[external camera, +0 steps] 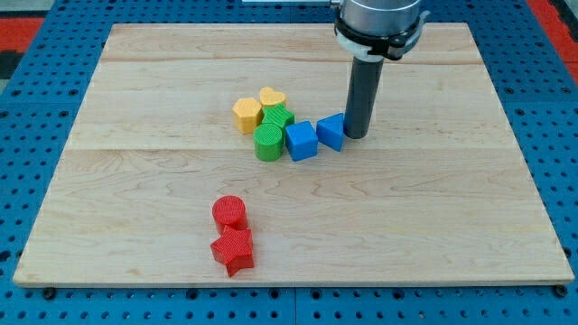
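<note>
On the wooden board, toward its far edge, my tip holds nothing and presses the right side of a small blue block. Left of it sit a blue cube, green cylinder, green block, yellow hexagon, yellow heart; near edge: red cylinder, red star

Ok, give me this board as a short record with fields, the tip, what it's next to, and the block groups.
tip: my tip at the right edge of the small blue block
touching: looks in contact, cannot confirm
cluster: blue cube, green cylinder, second green block, yellow hexagon, yellow heart
apart: red cylinder and red star, toward the view's bottom
surface: wooden board
</note>
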